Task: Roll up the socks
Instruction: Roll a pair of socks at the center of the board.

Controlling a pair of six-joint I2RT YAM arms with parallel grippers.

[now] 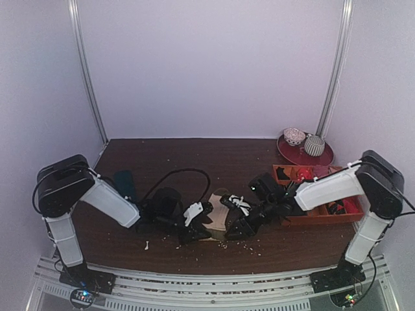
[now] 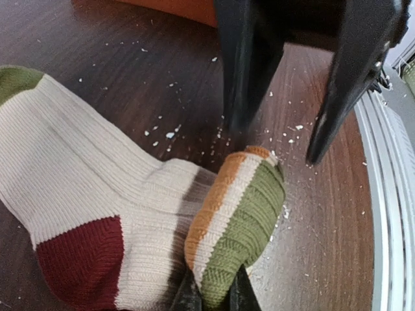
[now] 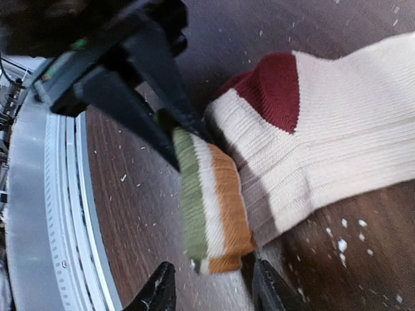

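Observation:
The socks (image 2: 84, 168) are cream ribbed knit with a dark red heel patch and a green, cream and orange striped end. They lie flat on the dark wood table and show in the top view (image 1: 218, 219) between both grippers. The striped end (image 2: 240, 214) is lifted and folded back over the cream part. My left gripper (image 2: 214, 299) is shut on that striped end. My right gripper (image 3: 214, 290) is open, its fingertips (image 3: 162, 288) either side of the striped end (image 3: 211, 201) at the mouth of the jaws, not touching it. The left gripper's black fingers (image 3: 149, 97) show opposite.
An orange tray (image 1: 350, 214) with red items stands at the right. A red plate (image 1: 295, 154) with a patterned bowl and a striped cup is behind it. A dark sock (image 1: 124, 183) and a black cable (image 1: 185, 172) lie at the left. The metal rail (image 3: 39, 214) runs along the near table edge.

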